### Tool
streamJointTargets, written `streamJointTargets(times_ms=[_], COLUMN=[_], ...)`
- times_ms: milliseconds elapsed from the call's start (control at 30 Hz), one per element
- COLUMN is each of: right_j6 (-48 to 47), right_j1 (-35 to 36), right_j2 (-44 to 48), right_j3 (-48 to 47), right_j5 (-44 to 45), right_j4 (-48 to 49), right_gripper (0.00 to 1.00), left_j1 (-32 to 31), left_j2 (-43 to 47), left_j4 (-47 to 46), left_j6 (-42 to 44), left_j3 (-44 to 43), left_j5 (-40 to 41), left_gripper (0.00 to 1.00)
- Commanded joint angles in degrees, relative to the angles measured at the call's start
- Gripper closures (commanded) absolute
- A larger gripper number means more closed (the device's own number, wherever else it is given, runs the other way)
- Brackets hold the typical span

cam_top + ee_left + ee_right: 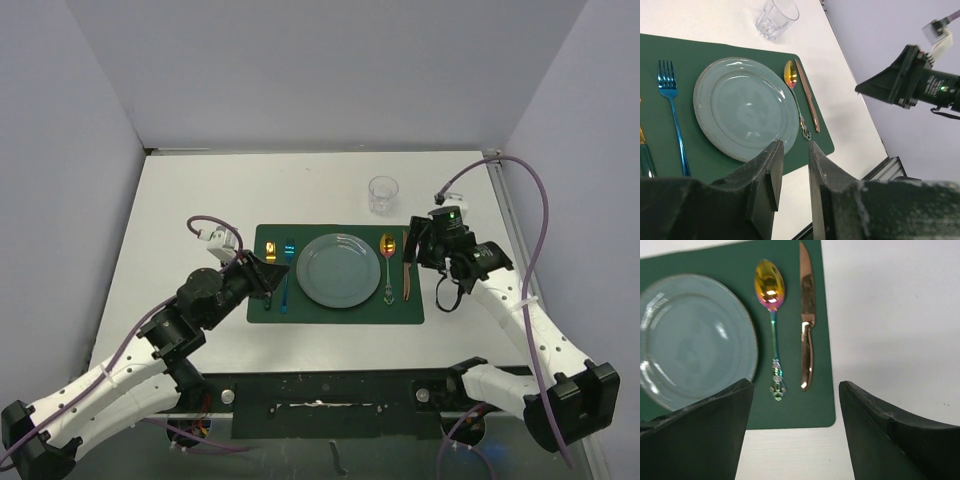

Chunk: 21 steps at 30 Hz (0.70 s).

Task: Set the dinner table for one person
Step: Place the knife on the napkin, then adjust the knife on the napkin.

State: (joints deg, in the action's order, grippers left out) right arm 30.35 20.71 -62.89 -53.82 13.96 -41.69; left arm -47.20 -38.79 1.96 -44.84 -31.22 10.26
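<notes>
On the white dinner table (200, 200) lies a dark green placemat (330, 312). A grey-blue plate (340, 270) sits at its middle, with a blue fork (287, 275) and a gold-and-teal utensil (270, 252) to the left. To the right lie an iridescent spoon (388, 262) and a copper knife (406, 270). A clear glass (383, 195) stands beyond the mat. My left gripper (273, 277) hovers over the mat's left side, its jaws a narrow gap apart with nothing between them (794, 147). My right gripper (413, 246) is wide open and empty (795, 384) above the knife (806, 315) and spoon (771, 315).
A metal rail (510, 215) runs along the table's right edge. Grey walls enclose the back and both sides. In the left wrist view the right arm's wrist (920, 85) hangs off to the right above the mat's edge (815, 145).
</notes>
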Motion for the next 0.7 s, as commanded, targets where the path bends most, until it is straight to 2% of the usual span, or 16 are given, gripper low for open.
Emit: streamJointTargets(times_ms=[0,133,300,467,667], right_j6=[0.8,0.8,1.0,-0.7,0.6], right_j1=[0.4,1.0,1.2,1.2,1.2], right_j2=[2.9,4.1,8.9,10.9,9.2], right_j3=[-7.3,-10.4,-9.5,-9.7,-0.8], right_j5=[-4.1,-6.6,-9.0,-6.6,-3.7], right_j4=[7.6,8.5,11.2,9.8,9.0], right_gripper=[0.3,0.3,0.29,0.28,0.29], left_j1=[-0.3,-0.2,-0.2,-0.3,-0.3], left_j2=[0.5,-0.6,-3.1,-3.5,-3.2], left_j4=[-2.2,-3.4,-1.0,0.4,1.7], left_j6=[-1.0,-1.2,0.7,2.1,1.5], left_j3=[-0.2,-0.3,-4.8,-6.9,-7.1], left_j5=[0.7,0.3,1.5,3.2,3.3], left_gripper=[0.76,0.76,0.76,0.76,0.76])
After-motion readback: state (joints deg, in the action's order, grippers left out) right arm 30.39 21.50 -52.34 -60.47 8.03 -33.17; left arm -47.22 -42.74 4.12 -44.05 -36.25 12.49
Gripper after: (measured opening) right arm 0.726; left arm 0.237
